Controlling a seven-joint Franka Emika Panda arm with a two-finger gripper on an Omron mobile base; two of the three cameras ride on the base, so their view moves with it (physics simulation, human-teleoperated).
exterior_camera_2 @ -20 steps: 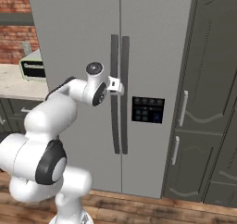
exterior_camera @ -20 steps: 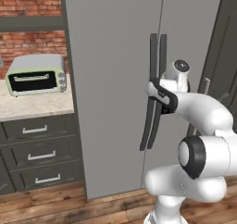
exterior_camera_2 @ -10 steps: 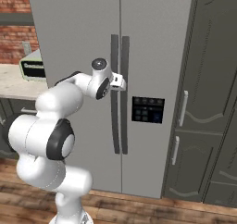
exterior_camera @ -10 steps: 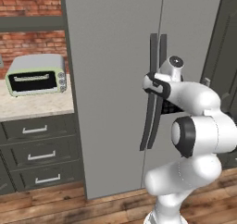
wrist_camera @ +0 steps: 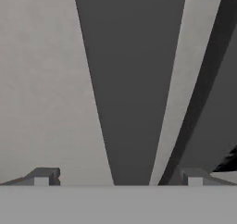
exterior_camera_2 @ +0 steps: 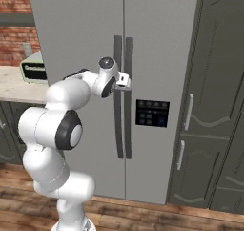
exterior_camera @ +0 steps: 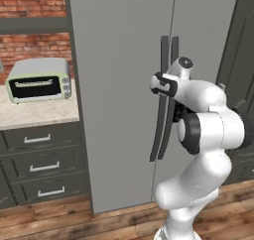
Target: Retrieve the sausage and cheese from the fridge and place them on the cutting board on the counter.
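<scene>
With its jaws spread as wide as they go, the gripper (wrist_camera: 118,174) sits right at the fridge's (exterior_camera: 119,85) left door handle (wrist_camera: 132,79), the dark bar between the two fingertips (wrist_camera: 46,176), nothing clamped. Both doors are closed. To the left, a toaster oven (exterior_camera: 37,79) stands on the beige counter (exterior_camera: 34,115) before a brick wall (exterior_camera: 30,1); whether the fingertips touch the handle is unclear.
</scene>
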